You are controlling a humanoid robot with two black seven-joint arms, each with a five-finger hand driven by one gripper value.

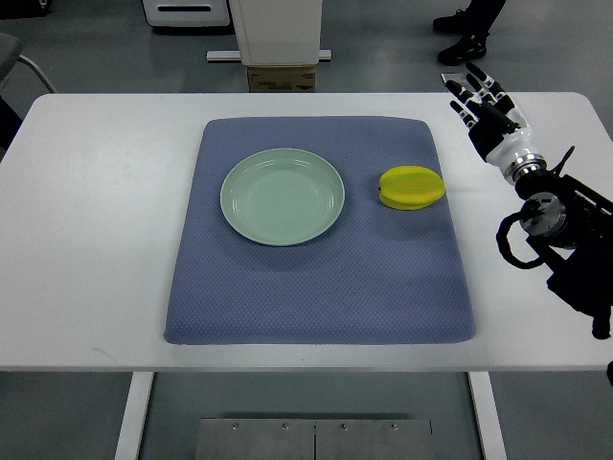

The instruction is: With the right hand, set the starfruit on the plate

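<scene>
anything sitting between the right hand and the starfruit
No object. In the top view, between the right hand and the starfruit there is only the blue mat's right edge and bare white table.

Starfruit (412,187) lies beside plate (283,196); right hand (487,107) apart, fingers (462,88) spread.

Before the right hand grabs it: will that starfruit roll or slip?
The starfruit looks ridged, lying on its side on the blue mat, so it probably rocks rather than rolls far. Its skin looks glossy, so possibly slippery between fingers. The textured mat likely resists sliding. The right hand is open, well clear of it.
</scene>
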